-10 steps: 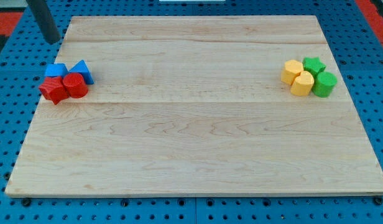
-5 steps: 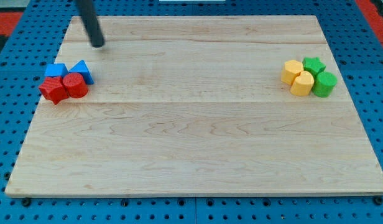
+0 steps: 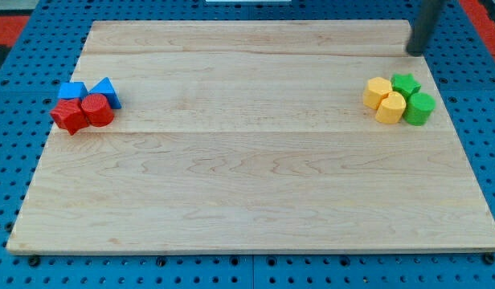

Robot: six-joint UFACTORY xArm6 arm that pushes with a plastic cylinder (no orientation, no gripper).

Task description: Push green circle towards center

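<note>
1. My tip (image 3: 415, 53) sits at the far right of the table (image 3: 247, 201), just beyond the right-hand cluster and apart from it.
2. There is no claw on this arm, only the dark rod, so nothing is grasped.
3. The green circle (image 3: 419, 107) lies near the table's right edge, at the right end of its cluster, well away from the centre.
4. Touching it on the far side is the green star (image 3: 406, 83); to its left stand two yellow blocks (image 3: 385, 99), pressed together.
5. On the far left sits another cluster: a blue cube (image 3: 71, 91), a blue triangle (image 3: 108, 90), a red star (image 3: 68, 115) and a red circle (image 3: 96, 109).
</note>
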